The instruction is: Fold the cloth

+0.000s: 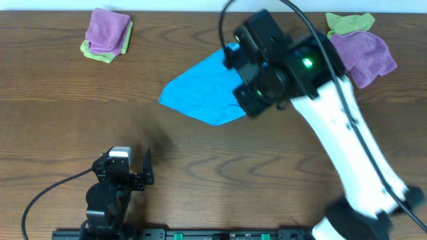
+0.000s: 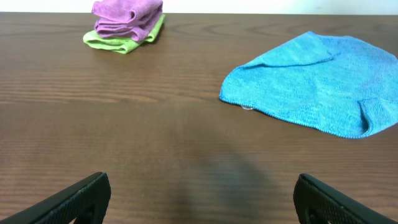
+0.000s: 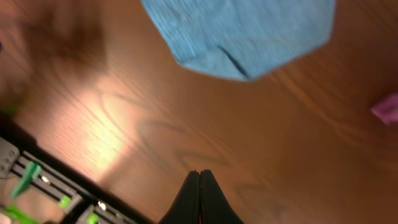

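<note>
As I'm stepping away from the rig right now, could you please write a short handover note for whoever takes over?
Left gripper: open, empty, low over the table, away from the blue cloth.
Right gripper: shut, empty, hovering by the blue cloth's edge.
Blue cloth: mid-table, spread out, one corner flipped, not neatly folded.
Done: no tidy fold visible.
Left: grasp an edge and fold it.

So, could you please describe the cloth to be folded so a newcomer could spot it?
On the wooden table, look near the middle. The blue cloth lies there loosely spread; the left pile and right pile in the far corners are purple and green.
</note>
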Available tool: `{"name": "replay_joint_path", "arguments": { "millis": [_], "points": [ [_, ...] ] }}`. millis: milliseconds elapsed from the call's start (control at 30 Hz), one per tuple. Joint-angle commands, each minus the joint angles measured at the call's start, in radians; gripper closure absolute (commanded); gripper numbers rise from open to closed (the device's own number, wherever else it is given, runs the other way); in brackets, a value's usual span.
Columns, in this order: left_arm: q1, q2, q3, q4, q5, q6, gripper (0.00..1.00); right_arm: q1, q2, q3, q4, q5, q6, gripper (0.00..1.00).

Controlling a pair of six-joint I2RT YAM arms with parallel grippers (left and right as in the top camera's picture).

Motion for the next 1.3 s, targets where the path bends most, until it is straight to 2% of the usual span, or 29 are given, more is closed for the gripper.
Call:
{"name": "replay_joint_path", "arguments": {
  "millis": [0, 100, 233, 300, 333, 367, 500, 567, 600, 733, 833, 900, 1133, 1267],
  "points": [
    [-0.005, -0.006, -0.020, 0.008, 0.048, -0.040, 0.05, 0.005, -0.141, -0.151, 0.005, 0.058, 0.043, 0.98],
    [-0.005, -0.006, -0.020, 0.001, 0.210, -0.160, 0.05, 0.005, -0.305, -0.365, 0.069, 0.054, 0.062, 0.98],
    [-0.005, -0.006, -0.020, 0.032, 0.305, -0.221, 0.05, 0.005, -0.499, -0.626, 0.175, 0.019, 0.111, 0.98],
    [-0.005, -0.006, -0.020, 0.048, 0.428, -0.262, 0.05, 0.005, -0.572, -0.729, 0.221, -0.013, 0.133, 0.98],
    [-0.005, -0.006, -0.020, 0.048, 0.501, -0.267, 0.05, 0.005, -0.608, -0.785, 0.245, -0.034, 0.153, 0.95],
    [-0.005, -0.006, -0.020, 0.048, 0.537, -0.267, 0.05, 0.005, -0.631, -0.825, 0.262, -0.053, 0.172, 0.89],
    [-0.004, -0.006, -0.020, 0.057, 0.545, -0.266, 0.05, 0.005, -0.669, -0.949, 0.314, -0.123, 0.188, 0.28],
    [-0.004, -0.006, -0.020, 0.072, 0.507, -0.267, 0.05, 0.005, -0.664, -0.982, 0.337, -0.171, 0.188, 0.14],
    [-0.004, -0.006, -0.020, 0.089, 0.496, -0.267, 0.05, 0.005, -0.658, -0.993, 0.349, -0.196, 0.188, 0.01],
    [-0.004, -0.006, -0.020, 0.125, 0.505, -0.291, 0.05, 0.005, -0.640, -0.998, 0.378, -0.230, 0.189, 0.01],
    [-0.005, -0.006, -0.020, 0.185, 0.539, -0.437, 0.05, 0.005, -0.638, -0.998, 0.406, -0.243, 0.189, 0.01],
    [-0.005, -0.006, -0.020, 0.238, 0.576, -0.478, 0.05, 0.005, -0.638, -0.998, 0.424, -0.243, 0.189, 0.01],
    [-0.005, 0.017, -0.020, 0.322, 0.531, -0.544, 0.05, 0.005, -0.638, -0.998, 0.430, -0.239, 0.187, 0.01],
    [-0.006, 0.163, 0.001, 0.420, 0.549, -0.545, 0.05, 0.005, -0.638, -0.998, 0.467, -0.235, 0.183, 0.01]
  ]
}}
